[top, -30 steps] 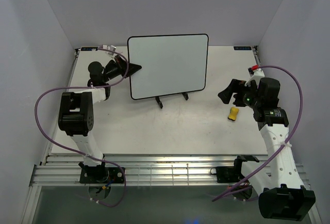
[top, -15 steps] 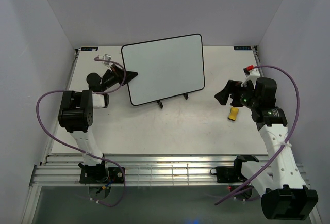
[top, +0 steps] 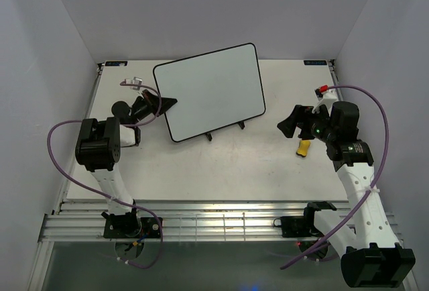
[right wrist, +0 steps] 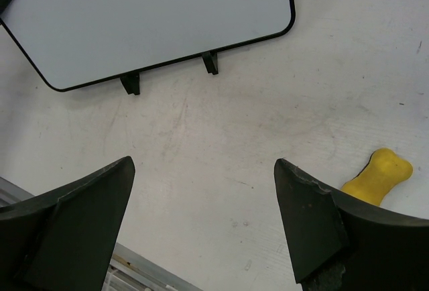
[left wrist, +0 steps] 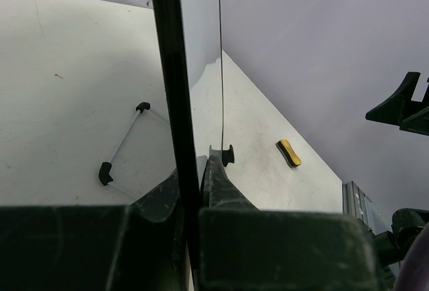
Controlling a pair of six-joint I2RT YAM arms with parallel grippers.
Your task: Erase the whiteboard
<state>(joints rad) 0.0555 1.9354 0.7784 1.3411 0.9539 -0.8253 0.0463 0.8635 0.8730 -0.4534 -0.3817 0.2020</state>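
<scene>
The whiteboard (top: 208, 90) is blank, glossy white with a thin black rim, and stands tilted with its right side higher, on the wire easel stand (top: 209, 135). My left gripper (top: 167, 103) is shut on the board's left edge; in the left wrist view the black rim (left wrist: 171, 90) runs between its fingers (left wrist: 218, 184). My right gripper (top: 289, 122) is open and empty, to the right of the board and above the table. The board also shows in the right wrist view (right wrist: 147, 16), ahead of the open right gripper (right wrist: 202, 163).
A small yellow eraser block (top: 303, 147) lies on the table just right of my right gripper; it also shows in the right wrist view (right wrist: 379, 173) and the left wrist view (left wrist: 289, 153). The easel's black feet (right wrist: 131, 83) rest under the board. Walls stand on three sides.
The whiteboard has turned anticlockwise in my left gripper's hold, its left side sinking while the right side stays at about the same height. My right gripper has edged slightly left, still open.
</scene>
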